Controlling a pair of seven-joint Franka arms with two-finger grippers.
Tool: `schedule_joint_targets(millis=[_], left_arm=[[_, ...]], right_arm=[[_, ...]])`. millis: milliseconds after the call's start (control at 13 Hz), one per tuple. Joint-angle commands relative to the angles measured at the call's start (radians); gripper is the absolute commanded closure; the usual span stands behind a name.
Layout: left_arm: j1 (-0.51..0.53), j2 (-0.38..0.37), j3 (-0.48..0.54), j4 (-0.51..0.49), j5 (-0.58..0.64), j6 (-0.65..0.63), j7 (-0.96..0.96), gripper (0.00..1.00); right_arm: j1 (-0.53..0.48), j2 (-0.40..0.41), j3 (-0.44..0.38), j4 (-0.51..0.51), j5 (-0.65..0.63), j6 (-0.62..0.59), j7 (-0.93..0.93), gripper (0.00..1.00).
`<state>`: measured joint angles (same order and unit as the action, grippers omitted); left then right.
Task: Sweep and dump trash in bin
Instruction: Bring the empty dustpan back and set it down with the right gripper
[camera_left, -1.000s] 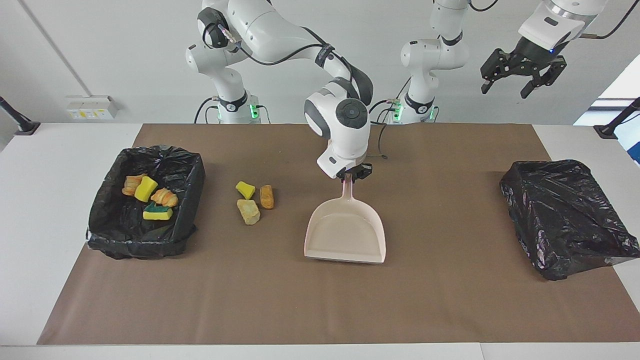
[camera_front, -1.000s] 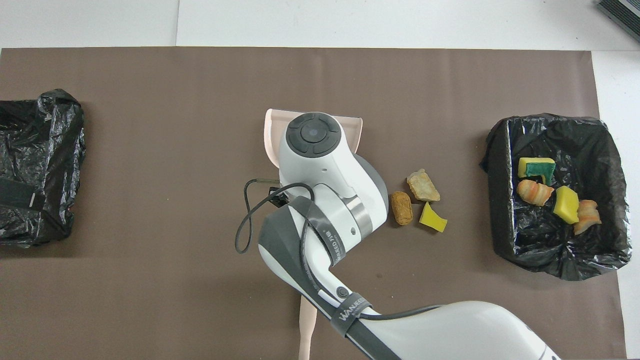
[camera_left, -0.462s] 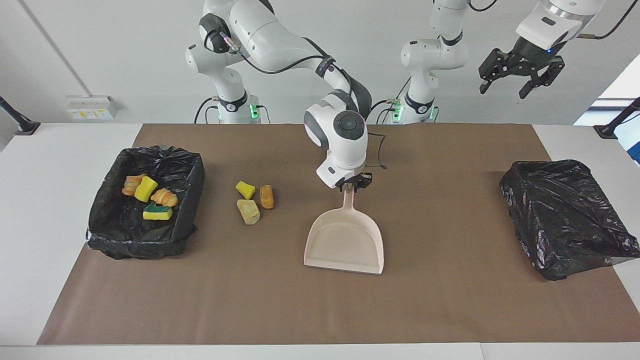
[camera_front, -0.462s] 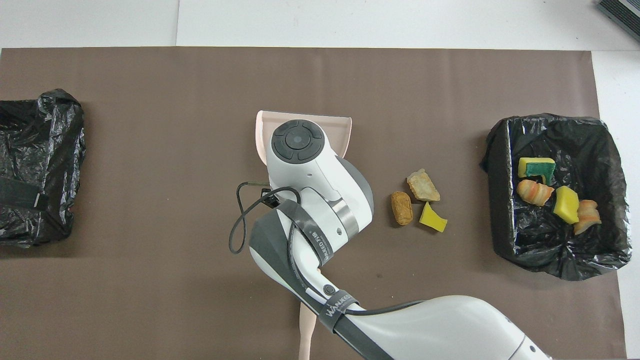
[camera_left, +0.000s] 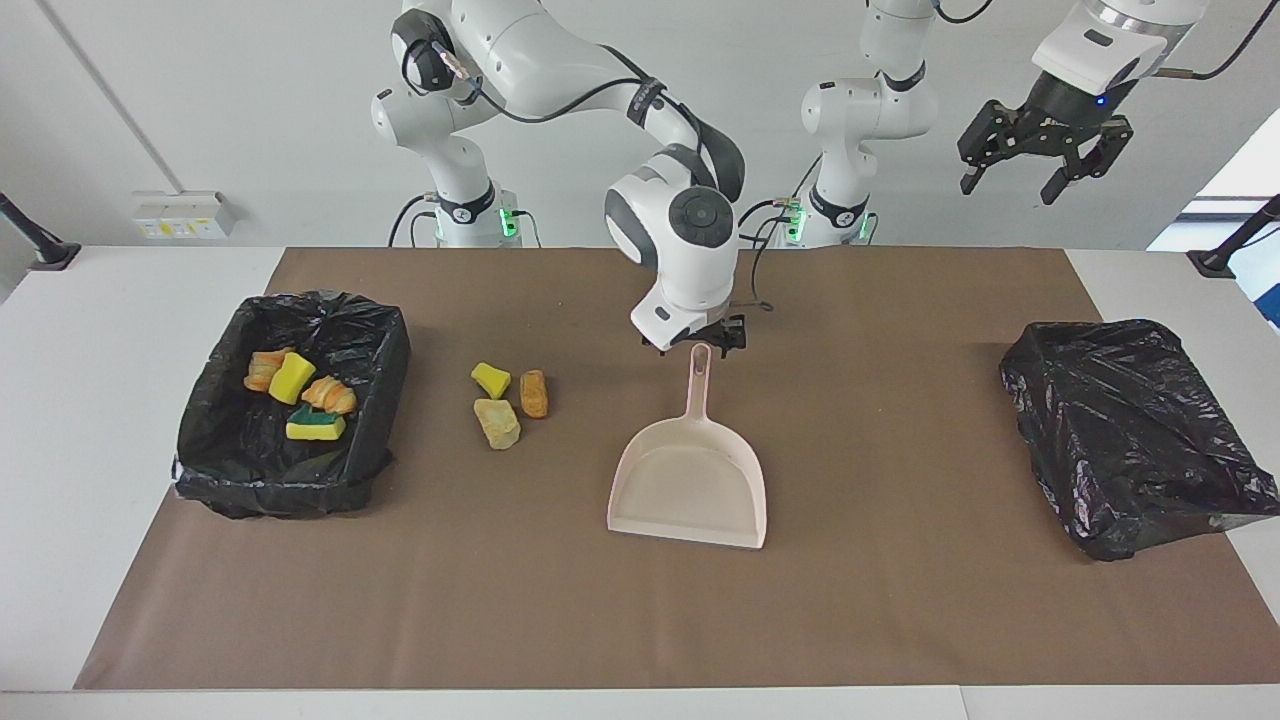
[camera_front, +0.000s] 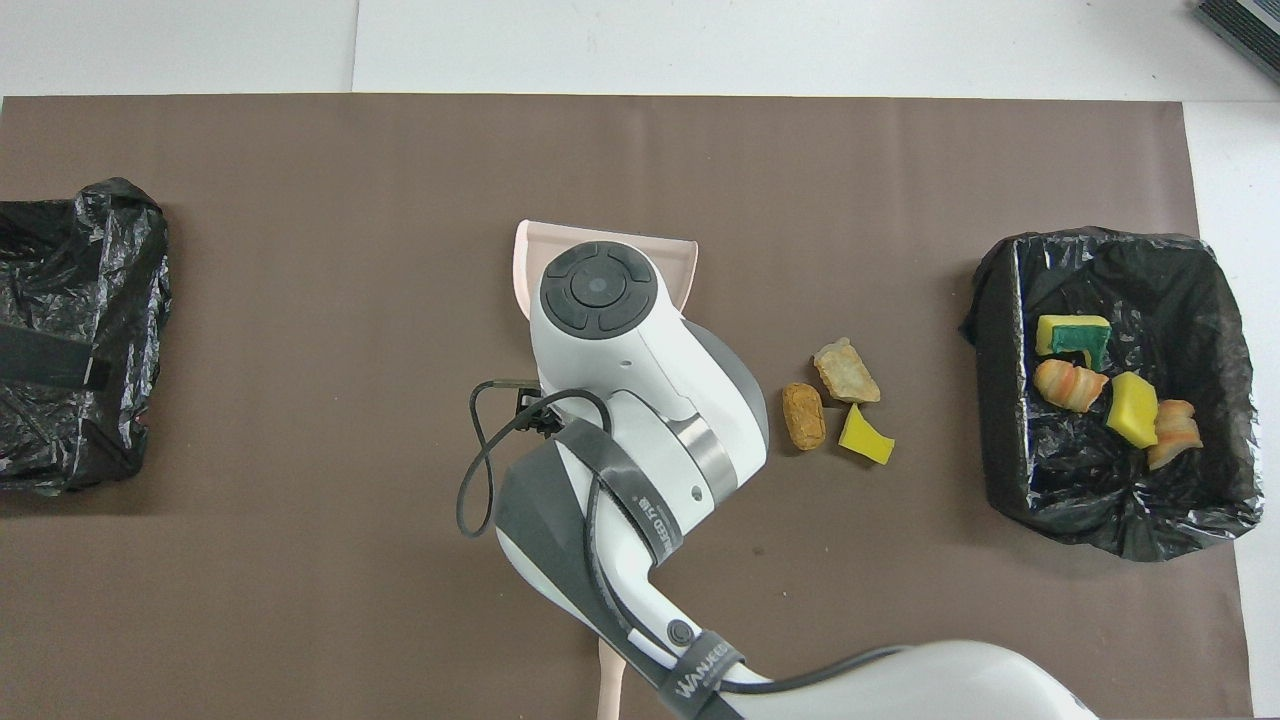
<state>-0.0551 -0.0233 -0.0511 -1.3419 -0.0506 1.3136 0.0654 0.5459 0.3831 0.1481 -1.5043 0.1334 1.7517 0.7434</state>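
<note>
Beige plastic dustpan (camera_left: 690, 480) lies flat mid-table on the brown paper mat (camera_left: 900, 600), mouth facing away from the robots. Right gripper (camera_left: 703, 338) sits just above the handle tip, released, holding nothing (looks set down for another sweep). Left gripper (camera_left: 1035, 160) waits high, open, empty. Black-lined bin (camera_left: 385, 350) at the right arm's end holds four scraps (camera_left: 297, 395). Three scraps (camera_left: 508, 398) lie loose between bin and dustpan. Crumpled black bag (camera_left: 1130, 430) sits at the left arm's end.
</note>
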Motion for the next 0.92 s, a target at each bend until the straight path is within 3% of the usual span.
schedule_joint_targets(millis=[0, 231, 462, 692, 846], left_arm=[[0.011, -0.009, -0.009, -0.025, 0.003, 0.047, 0.014, 0.00], [-0.026, 0.006, -0.009, -0.078, 0.005, 0.140, 0.008, 0.00], [-0.130, 0.009, -0.009, -0.248, 0.003, 0.330, -0.004, 0.00], [-0.239, 0.039, -0.010, -0.405, 0.005, 0.530, -0.108, 0.00], [-0.311, 0.086, -0.009, -0.453, 0.005, 0.628, -0.162, 0.00]], right_arm=[[0.011, -0.231, 0.005, -0.282, 0.067, 0.023, 0.019, 0.00], [0.100, -0.375, 0.005, -0.509, 0.100, 0.112, 0.091, 0.00], [0.164, -0.530, 0.005, -0.782, 0.207, 0.299, 0.117, 0.00], [0.219, -0.532, 0.005, -0.870, 0.244, 0.408, 0.197, 0.00], [0.262, -0.535, 0.005, -0.911, 0.314, 0.465, 0.203, 0.00]])
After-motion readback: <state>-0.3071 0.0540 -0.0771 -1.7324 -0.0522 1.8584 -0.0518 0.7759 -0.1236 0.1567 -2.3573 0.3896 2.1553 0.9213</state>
